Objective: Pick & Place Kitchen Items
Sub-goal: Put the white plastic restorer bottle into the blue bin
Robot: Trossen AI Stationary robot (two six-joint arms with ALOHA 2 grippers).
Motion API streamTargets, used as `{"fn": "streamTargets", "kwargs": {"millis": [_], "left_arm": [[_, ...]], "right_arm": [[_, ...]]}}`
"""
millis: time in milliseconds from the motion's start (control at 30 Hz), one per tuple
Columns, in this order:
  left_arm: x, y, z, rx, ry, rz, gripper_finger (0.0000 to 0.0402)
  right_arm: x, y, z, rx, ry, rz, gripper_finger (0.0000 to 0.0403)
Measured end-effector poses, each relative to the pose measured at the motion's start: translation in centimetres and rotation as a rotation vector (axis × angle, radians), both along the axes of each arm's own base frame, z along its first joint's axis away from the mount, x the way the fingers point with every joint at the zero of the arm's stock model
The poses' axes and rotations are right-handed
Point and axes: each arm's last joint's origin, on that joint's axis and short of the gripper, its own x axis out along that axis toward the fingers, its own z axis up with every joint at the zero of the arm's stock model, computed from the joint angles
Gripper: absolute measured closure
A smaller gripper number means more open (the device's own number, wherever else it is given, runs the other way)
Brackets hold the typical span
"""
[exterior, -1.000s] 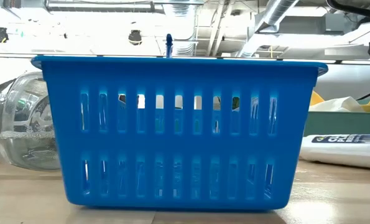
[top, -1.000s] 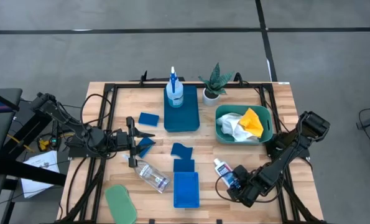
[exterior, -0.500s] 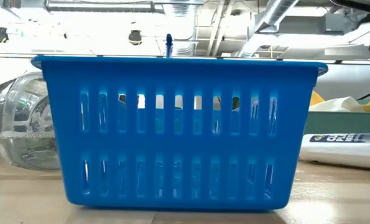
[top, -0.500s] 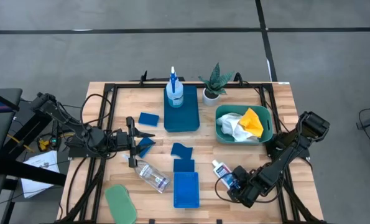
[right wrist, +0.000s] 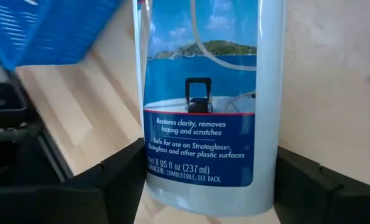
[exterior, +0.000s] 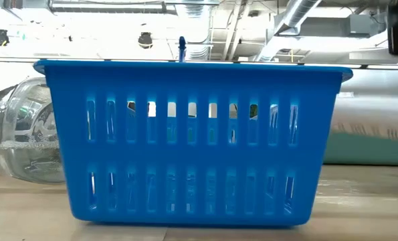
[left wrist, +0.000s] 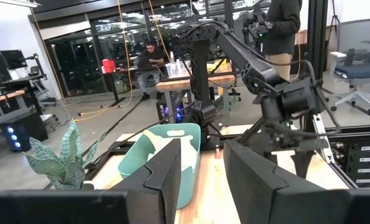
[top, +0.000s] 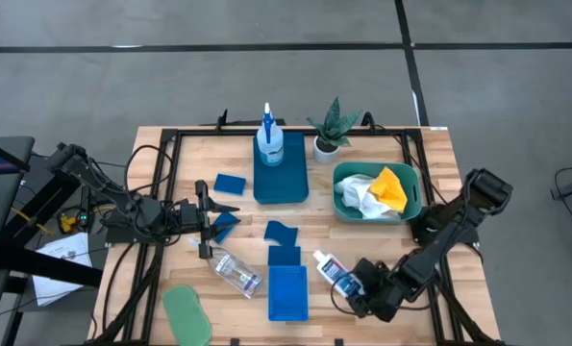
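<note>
My right gripper is at the near right, shut on the white blue-labelled bottle, just right of the blue slotted basket. My left gripper is open and empty at mid left, next to a blue sponge; nothing shows between its fingers in the left wrist view. A clear plastic bottle lies on its side on the table. The spray bottle stands on a blue tray. A green cloth lies at the near left. My right gripper pinches the bottle's labelled body near its base end between its two fingers, one on each side. The fingers come slanting from the table's near right. The bottle's white cap end points away toward the far left. The bottle is off the table.
A teal tub at the right holds white and yellow cloths. A potted plant stands at the far edge. Two more blue sponges lie mid-table. In the low view the basket fills the foreground. People show in the room beyond.
My right gripper has gone toward the table's left edge with the white bottle, closer to the blue basket. The bottle, which lay on the table in the low view, has been lifted off it but still shows at the right of that view.
</note>
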Motion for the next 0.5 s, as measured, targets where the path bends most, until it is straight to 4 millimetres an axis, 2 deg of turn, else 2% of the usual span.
{"fn": "streamTargets", "kwargs": {"millis": [200, 500], "left_arm": [[0.3, -0.2, -0.2, 0.016, 0.012, -0.023, 0.0284], [1.2, -1.4, -0.7, 0.094, -0.003, -0.247, 0.0284]], "right_arm": [[-0.4, 0.0, 2.0, -0.068, -0.161, 0.030, 0.0127], [0.4, 0.4, 3.7, -0.226, -0.367, 0.168, 0.0127]]}}
